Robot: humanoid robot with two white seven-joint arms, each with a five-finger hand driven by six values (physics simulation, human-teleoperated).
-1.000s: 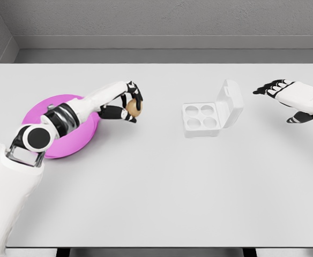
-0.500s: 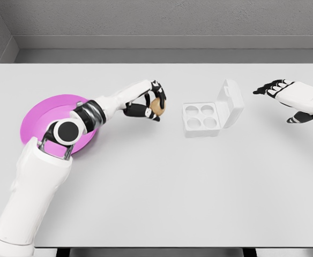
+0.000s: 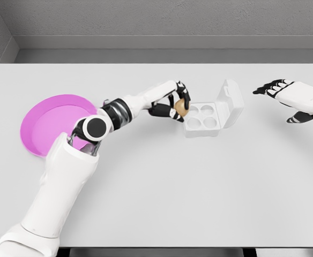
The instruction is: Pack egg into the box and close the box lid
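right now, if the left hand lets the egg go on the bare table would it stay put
Probably not: the egg is rounded and the table looks smooth, so it could roll. It likely cracks under a hard squeeze from the left hand. A round cup in the box should hold it.

- The egg (image 3: 181,107) is seen as tan-brown, held in black fingers (image 3: 181,89) of the left hand (image 3: 173,101).
- The box (image 3: 213,111) is rendered plain white, its 4 cups faintly grey-shaded.
- The plate (image 3: 52,124) is coloured bright magenta.
- The right hand (image 3: 285,95) is shown white with what appear to be black fingers.
- The table (image 3: 199,182) is pale grey, unpatterned.
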